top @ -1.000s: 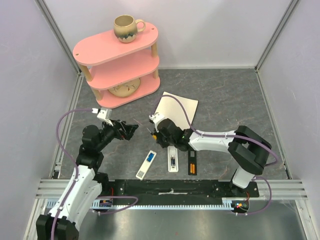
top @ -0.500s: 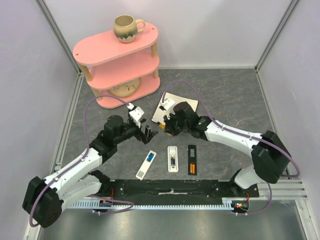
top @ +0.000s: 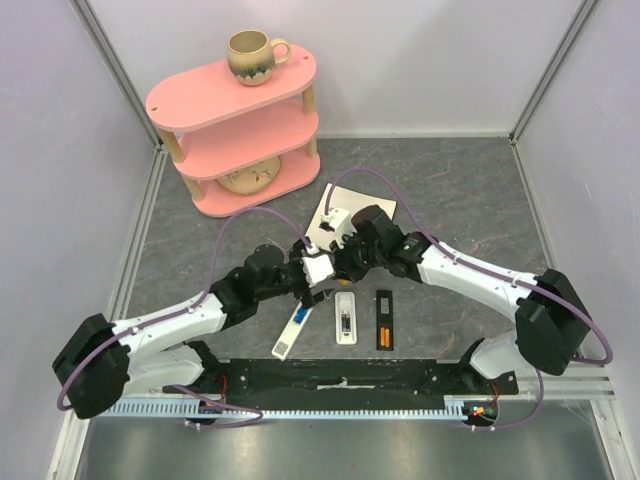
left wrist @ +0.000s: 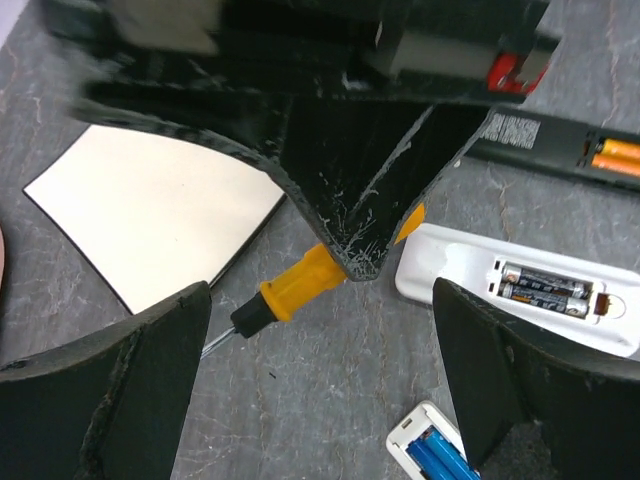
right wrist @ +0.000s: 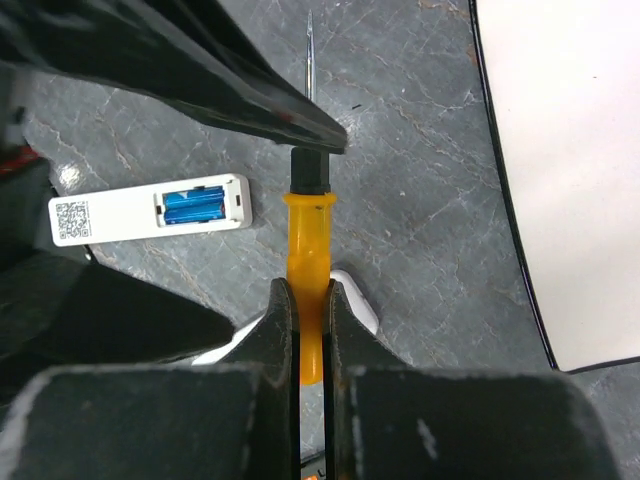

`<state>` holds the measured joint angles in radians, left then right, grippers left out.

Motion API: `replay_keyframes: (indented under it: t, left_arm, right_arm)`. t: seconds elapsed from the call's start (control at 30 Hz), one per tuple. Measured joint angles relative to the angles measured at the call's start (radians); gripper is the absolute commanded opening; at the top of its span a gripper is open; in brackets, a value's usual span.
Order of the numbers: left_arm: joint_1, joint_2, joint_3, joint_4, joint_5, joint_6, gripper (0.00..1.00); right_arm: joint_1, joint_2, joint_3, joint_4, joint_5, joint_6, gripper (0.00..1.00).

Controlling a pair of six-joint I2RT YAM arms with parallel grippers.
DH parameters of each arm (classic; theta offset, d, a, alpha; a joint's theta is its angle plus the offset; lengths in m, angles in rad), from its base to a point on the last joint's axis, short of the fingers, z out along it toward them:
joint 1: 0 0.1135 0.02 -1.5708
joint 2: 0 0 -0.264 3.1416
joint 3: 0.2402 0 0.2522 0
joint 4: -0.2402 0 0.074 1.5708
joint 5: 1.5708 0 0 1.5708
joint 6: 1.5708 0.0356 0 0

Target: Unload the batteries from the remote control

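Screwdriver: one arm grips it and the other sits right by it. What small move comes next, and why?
Probably the left end effector closes on the screwdriver: its open fingers flank the orange handle, which the right end effector clamps, suggesting a handover. The blue batteries sit in their remote.

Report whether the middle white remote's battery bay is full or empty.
Full: the white remote lies with its bay uncovered, two dark batteries seated side by side inside.

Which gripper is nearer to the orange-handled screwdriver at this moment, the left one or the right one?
Right. The right gripper has its fingers shut on the screwdriver at its orange handle. The left gripper is open close by, holding nothing.
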<state>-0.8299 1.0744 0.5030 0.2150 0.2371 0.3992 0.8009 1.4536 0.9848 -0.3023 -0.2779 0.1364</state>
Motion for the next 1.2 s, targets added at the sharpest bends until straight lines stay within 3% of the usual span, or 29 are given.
replay_keyframes:
  t: [0.17, 0.33, 0.37, 0.43, 0.57, 0.73, 0.77, 0.83, 0.87, 0.93, 1.07, 1.13, 1.17, 1.2]
  left_arm:
    - [-0.031, 0.079, 0.01, 0.004, -0.053, 0.047, 0.93]
    - [-0.041, 0.108, 0.034, 0.011, -0.104, 0.056, 0.75]
    - [-0.042, 0.11, 0.037, 0.011, -0.108, 0.055, 0.65]
    - [-0.042, 0.111, 0.044, 0.007, -0.113, 0.056, 0.55]
    - [-0.045, 0.115, 0.053, -0.032, -0.095, 0.074, 0.15]
    - [-0.049, 0.126, 0.056, -0.09, -0.048, 0.089, 0.08]
    - [-0.049, 0.126, 0.056, -0.091, -0.044, 0.089, 0.06]
    - [-0.049, 0.126, 0.056, -0.09, -0.043, 0.089, 0.05]
    - [-0.048, 0.126, 0.056, -0.088, -0.043, 0.089, 0.04]
    - [-0.048, 0.126, 0.056, -0.077, -0.048, 0.081, 0.02]
    - [-0.048, 0.124, 0.056, -0.019, -0.077, 0.036, 0.02]
    - [-0.047, 0.124, 0.055, -0.001, -0.087, 0.009, 0.02]
    - [-0.048, 0.124, 0.055, 0.005, -0.098, -0.008, 0.02]
    - [-0.047, 0.124, 0.055, 0.006, -0.107, -0.027, 0.02]
  right_arm:
    - [0.0, -0.033, 0.0, -0.024, -0.016, -0.007, 0.0]
    - [0.0, -0.054, 0.0, -0.045, -0.031, -0.008, 0.0]
    - [0.0, -0.056, 0.0, -0.045, -0.035, -0.009, 0.0]
    - [0.0, -0.058, 0.0, -0.048, -0.043, -0.009, 0.0]
    - [-0.004, -0.061, 0.002, -0.053, -0.049, -0.023, 0.0]
    - [-0.006, -0.065, 0.003, -0.072, -0.056, -0.048, 0.02]
    - [-0.006, -0.065, 0.003, -0.073, -0.054, -0.048, 0.13]
    - [-0.006, -0.066, 0.004, -0.072, -0.044, -0.04, 0.25]
    - [-0.006, -0.067, 0.004, -0.072, -0.039, -0.036, 0.4]
    - [-0.005, -0.072, 0.004, -0.06, -0.01, -0.01, 0.5]
    - [-0.016, -0.098, 0.003, -0.014, 0.082, 0.054, 0.79]
    - [-0.026, -0.128, -0.006, 0.023, 0.129, 0.082, 0.87]
    - [-0.032, -0.156, -0.021, 0.056, 0.156, 0.099, 0.97]
    - [-0.039, -0.185, -0.039, 0.083, 0.177, 0.113, 0.98]
